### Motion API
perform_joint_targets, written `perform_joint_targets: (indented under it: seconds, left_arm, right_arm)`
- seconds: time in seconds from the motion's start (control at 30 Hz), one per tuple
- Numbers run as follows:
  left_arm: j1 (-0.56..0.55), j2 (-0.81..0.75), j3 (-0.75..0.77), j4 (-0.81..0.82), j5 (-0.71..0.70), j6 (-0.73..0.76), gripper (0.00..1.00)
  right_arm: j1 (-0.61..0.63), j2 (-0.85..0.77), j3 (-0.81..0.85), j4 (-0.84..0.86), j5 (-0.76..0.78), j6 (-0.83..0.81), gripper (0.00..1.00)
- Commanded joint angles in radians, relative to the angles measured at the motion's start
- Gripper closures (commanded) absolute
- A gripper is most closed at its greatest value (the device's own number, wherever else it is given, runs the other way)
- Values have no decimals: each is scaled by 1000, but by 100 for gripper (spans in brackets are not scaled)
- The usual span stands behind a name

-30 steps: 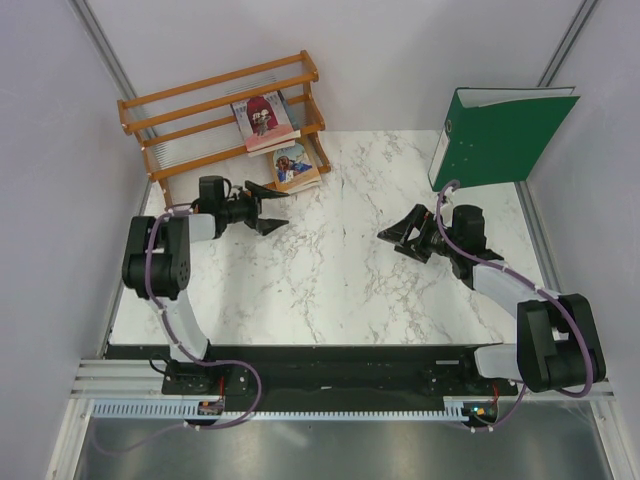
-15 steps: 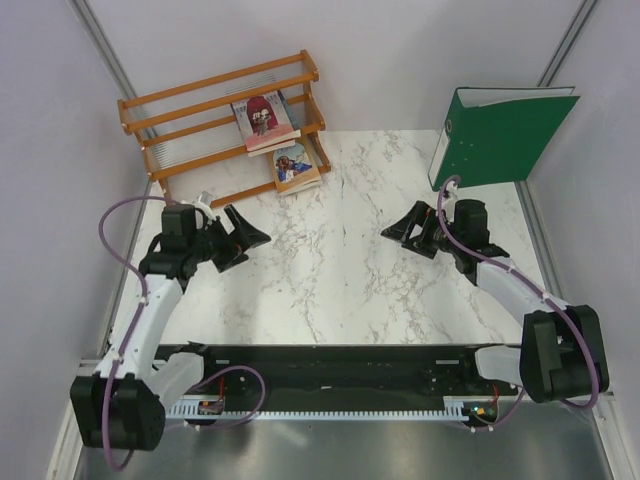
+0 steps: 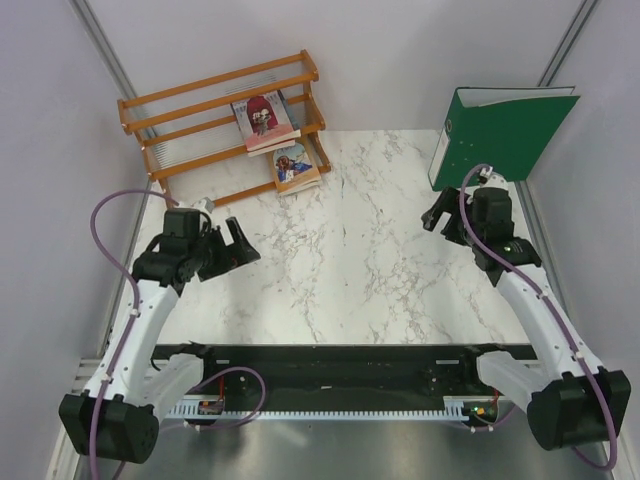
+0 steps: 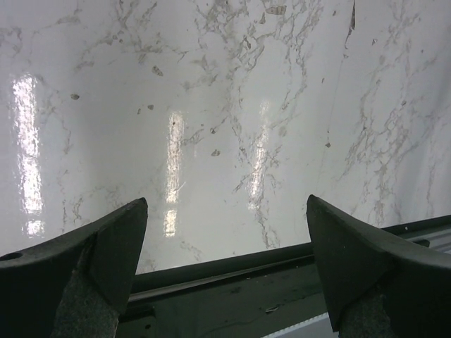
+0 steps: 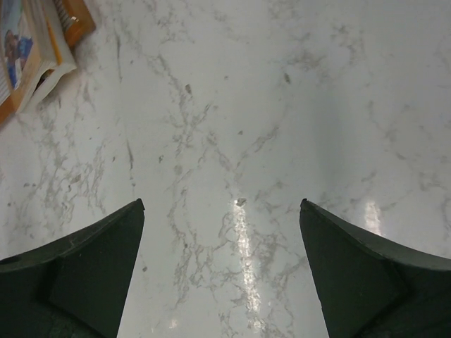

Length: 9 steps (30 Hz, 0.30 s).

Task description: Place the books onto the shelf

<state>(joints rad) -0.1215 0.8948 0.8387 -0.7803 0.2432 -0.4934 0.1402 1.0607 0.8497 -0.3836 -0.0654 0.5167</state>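
Above the marble table (image 3: 350, 270), both pincers hang released, nothing in them: the left gripper (image 3: 236, 246) near the left edge, the right gripper (image 3: 440, 218) just beside the green binder (image 3: 500, 130). Farther out, the pink-maroon book (image 3: 264, 120) and the orange-brown book (image 3: 296, 166) sit on the shelf (image 3: 200, 95). No book shows off the shelf, so the job looks about done.
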Motion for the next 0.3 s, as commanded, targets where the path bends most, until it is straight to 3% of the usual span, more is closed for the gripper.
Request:
perform_joint_targets:
  seconds: [0.0,0.27]
  left_arm:
    - [-6,58,97,-14,-65,108,0]
    - [-9,228,224,39,-94,181,0]
  right_arm:
    - [1,-87,54,-141,291,-53,2]
    - [1,-93,28,-130,319,-52,2]
